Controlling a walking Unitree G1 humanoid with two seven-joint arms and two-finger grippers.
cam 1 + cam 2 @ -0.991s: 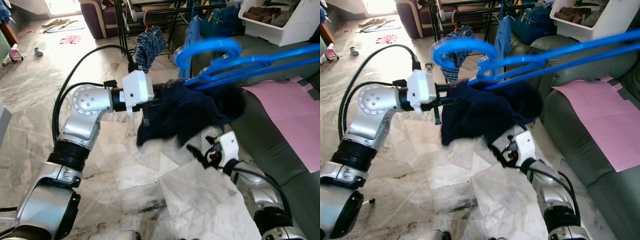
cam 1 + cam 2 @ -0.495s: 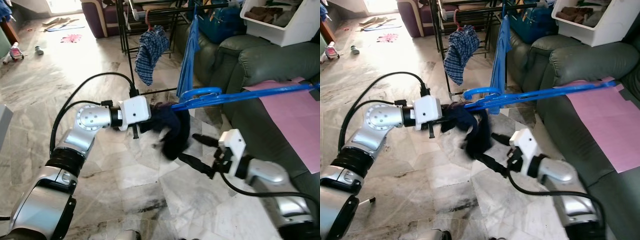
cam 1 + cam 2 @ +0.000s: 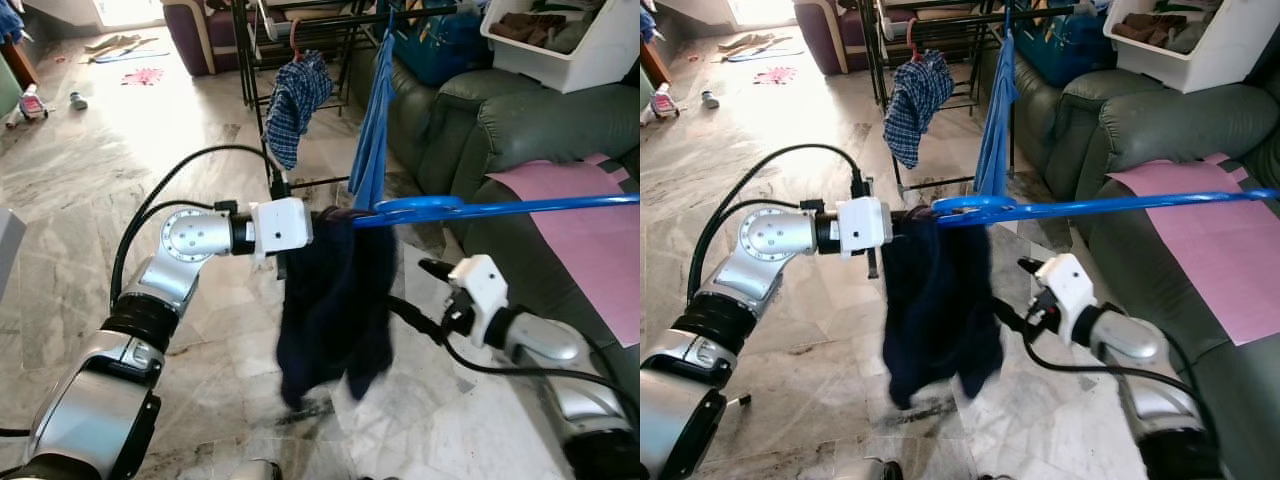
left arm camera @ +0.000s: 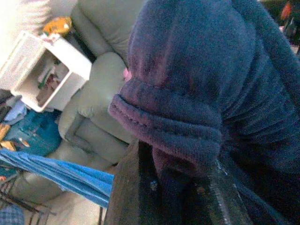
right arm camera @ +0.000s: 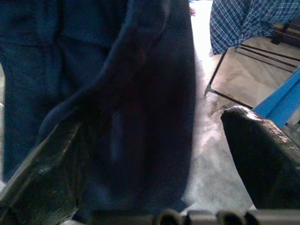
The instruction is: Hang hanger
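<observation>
The left gripper (image 3: 322, 222) is closed on the dark garment (image 3: 335, 300) at the hook end of the blue hanger (image 3: 480, 207). The hanger's long axis runs level toward the robot's right, with the drying rack (image 3: 300, 30) ahead. The right gripper (image 3: 415, 300), open and empty, is just beside the garment.

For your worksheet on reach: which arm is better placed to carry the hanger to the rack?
Probably left. The left gripper holds the garment beside the hanger; the right gripper is open below.
</observation>
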